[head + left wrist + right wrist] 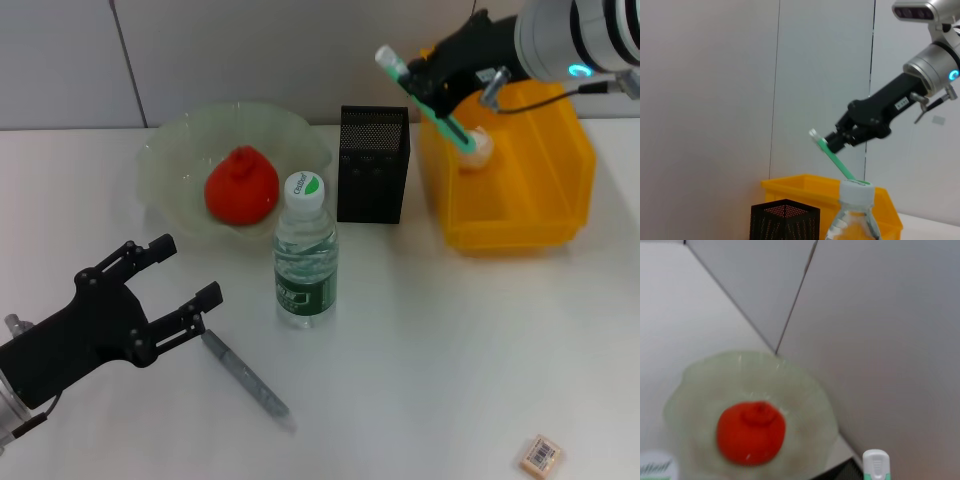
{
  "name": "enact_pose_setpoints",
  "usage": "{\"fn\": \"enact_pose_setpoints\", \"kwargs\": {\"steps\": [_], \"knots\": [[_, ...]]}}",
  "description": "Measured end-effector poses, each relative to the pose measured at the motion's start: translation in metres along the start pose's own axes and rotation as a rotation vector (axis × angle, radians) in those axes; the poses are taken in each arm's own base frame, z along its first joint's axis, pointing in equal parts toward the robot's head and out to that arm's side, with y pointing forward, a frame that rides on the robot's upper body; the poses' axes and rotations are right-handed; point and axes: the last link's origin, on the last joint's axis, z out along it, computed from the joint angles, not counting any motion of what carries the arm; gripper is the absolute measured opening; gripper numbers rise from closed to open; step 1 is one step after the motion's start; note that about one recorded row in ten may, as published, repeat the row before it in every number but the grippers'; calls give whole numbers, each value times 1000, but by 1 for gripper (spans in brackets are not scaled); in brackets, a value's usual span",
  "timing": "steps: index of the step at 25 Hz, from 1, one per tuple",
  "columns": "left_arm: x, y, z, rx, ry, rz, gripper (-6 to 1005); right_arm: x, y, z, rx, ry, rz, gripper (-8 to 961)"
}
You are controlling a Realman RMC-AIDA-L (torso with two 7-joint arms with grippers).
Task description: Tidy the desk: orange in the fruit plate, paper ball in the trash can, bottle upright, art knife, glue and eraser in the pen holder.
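Head view. We find the right pincer (437,92) raised between the pen holder (372,165) and the trash can (515,175), pinching a green-and-white stick, most likely the art knife, which hangs tilted with its lower end over the can's near corner. The chief risk, in our judgement, is a release from here: the stick would drop into the can or onto the tabletop (450,340) rather than the holder. A tilted stick could also catch the mesh rim. The paper ball (478,146) lies in the can. The orange (241,185) sits in the fruit plate (165,165). We cannot tell what the holder contains. The bottle (305,255) stands upright near the holder, and a sweeping arm could topple it. The left pincer (185,275) hovers low with fingers spread beside the grey pen-shaped item. The eraser (541,455) lies apart at the near edge.

Left wrist view. The right pincer grips the stick above the can; the holder's mouth lies to one side, so the carry is unfinished.

Right wrist view. The orange rests centrally in the plate; the stick's white tip shows at the frame edge.
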Motion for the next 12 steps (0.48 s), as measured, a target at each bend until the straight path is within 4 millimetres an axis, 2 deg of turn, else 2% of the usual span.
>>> {"fn": "enact_pose_setpoints", "kwargs": {"steps": [4, 12], "knots": [[0, 1, 0, -2, 0, 0, 826, -8, -8, 0, 34, -79, 40, 98], [1, 1, 0, -7, 6, 0, 826, -12, -14, 6, 36, -206, 89, 103]]}}
